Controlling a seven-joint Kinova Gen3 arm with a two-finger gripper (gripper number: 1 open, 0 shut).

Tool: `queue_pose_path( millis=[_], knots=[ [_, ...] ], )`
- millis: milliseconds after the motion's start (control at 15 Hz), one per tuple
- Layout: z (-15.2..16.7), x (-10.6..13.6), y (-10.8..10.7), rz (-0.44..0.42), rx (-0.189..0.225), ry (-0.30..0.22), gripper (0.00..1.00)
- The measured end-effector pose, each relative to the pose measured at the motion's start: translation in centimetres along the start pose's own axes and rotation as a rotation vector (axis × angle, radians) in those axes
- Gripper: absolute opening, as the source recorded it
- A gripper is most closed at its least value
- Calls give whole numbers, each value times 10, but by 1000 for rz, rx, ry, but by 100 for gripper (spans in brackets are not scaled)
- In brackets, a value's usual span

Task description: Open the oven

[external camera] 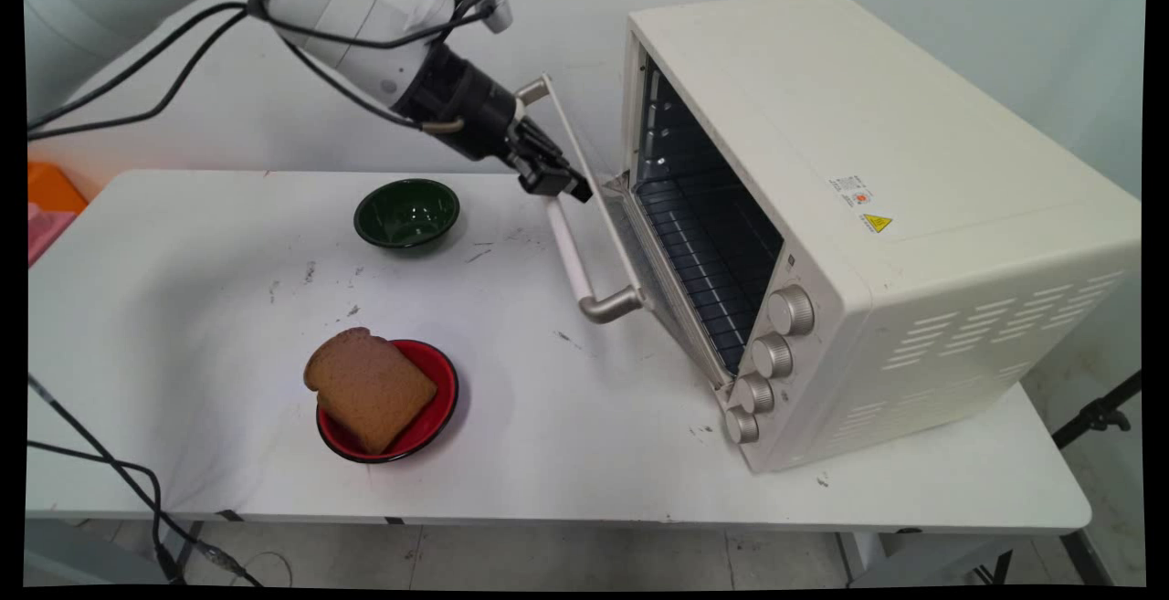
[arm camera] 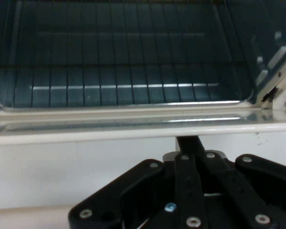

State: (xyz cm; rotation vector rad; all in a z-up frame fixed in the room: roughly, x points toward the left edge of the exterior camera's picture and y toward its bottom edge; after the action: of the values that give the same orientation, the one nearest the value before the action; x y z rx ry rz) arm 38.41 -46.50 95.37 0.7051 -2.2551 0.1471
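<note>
**tinkr_88:** Cream metal toaster oven [external camera: 822,125] door [external camera: 628,244] is where it's all happening. It hangs partly open on the oven's front, on the right side of the white table [external camera: 548,472]. The black two-finger gripper [external camera: 559,184] sits right at the door's long pale bar handle [external camera: 571,257].

**rackmount:** Claw state?

**tinkr_88:** In the hand view the gripper [arm camera: 188,143] has its fingers drawn together, with nothing visible between them. My guess is it's leaning or hooking on the bar, which would explain the half-open door. Can't tell the exact contact.

**rackmount:** Headcount?

**tinkr_88:** One oven, one wire rack [arm camera: 124,90] inside, four round silver knobs [external camera: 791,310]. Two bowls: an empty dark green glazed bowl [external camera: 406,214] near the arm, and a red bowl [external camera: 443,404] up front. One brown bread slice [external camera: 370,388] lies tilted across the red one, probably too wide to drop in.
</note>
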Motion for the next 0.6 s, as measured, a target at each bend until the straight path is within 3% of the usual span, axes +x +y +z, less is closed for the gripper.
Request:
queue_pose_path(
  millis=[600],
  knots=[
    [2,-56,3,37,49,21,0]
  ],
)
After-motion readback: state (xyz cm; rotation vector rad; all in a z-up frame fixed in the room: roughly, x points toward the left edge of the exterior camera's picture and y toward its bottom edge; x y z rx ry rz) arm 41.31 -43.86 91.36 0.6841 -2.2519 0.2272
